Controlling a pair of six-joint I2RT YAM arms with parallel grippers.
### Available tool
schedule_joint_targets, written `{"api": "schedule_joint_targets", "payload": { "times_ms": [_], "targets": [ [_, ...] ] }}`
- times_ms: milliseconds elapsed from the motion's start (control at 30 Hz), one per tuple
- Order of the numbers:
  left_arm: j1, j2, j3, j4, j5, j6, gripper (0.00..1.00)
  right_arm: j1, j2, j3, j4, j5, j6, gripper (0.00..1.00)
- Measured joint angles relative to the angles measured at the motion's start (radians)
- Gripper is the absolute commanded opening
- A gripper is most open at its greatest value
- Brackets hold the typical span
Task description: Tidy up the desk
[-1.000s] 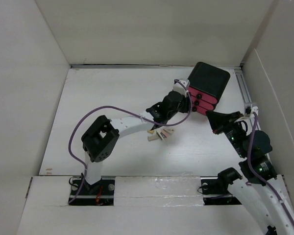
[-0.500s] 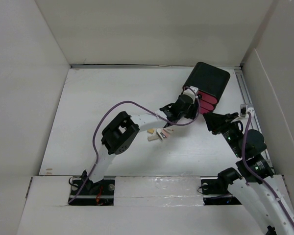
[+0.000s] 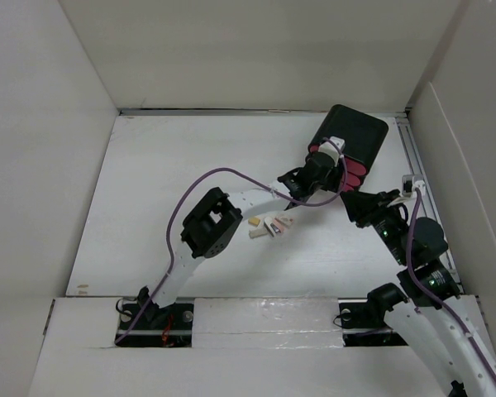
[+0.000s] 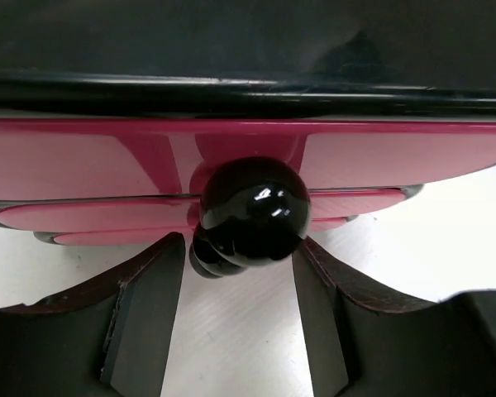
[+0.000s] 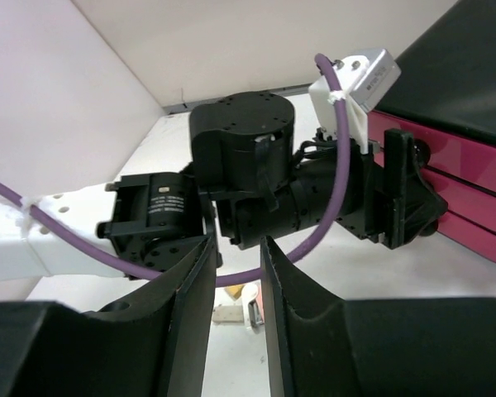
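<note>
Two dark fingers of the left gripper stand moderately parted on either side of a glossy black round knob. The knob sits right at their tips; whether the pads press it cannot be told. The knob belongs to the top one of the flat pink drawer fronts, and a second black knob peeks out just under it. The drawers are set in a black cube-shaped box, which stands at the far right corner of the large white matte desk.

From above, the left arm stretches diagonally across the desk to the box, with a purple cable arching over it. A few small beige, white and pink pieces lie close together on the desk, beside the arm's forearm.

The right gripper has only a narrow gap between its fingers, with nothing in it. It is raised just beside the front of the box and faces the left wrist. White walls border the desk.
</note>
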Motion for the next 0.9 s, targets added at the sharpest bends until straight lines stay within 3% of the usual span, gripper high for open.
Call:
{"api": "schedule_joint_targets", "payload": {
  "times_ms": [300,633,667,733,900],
  "targets": [
    [0.000,0.044,0.021,0.000,-0.038,0.032,0.40,0.000,0.002,0.000,0.000,-0.014,0.000,0.32],
    [0.000,0.044,0.021,0.023,-0.046,0.042,0.41,0.000,0.034,-0.007,0.011,-0.032,0.000,0.31],
    [0.000,0.044,0.021,0.028,-0.046,0.044,0.38,0.000,0.034,-0.013,0.016,-0.032,0.000,0.30],
    [0.000,0.044,0.021,0.037,-0.042,0.050,0.24,0.000,0.035,-0.018,0.019,-0.033,0.000,0.26],
    [0.000,0.044,0.021,0.039,-0.044,0.058,0.10,0.000,0.041,-0.018,0.027,-0.032,0.000,0.25]
  ]
}}
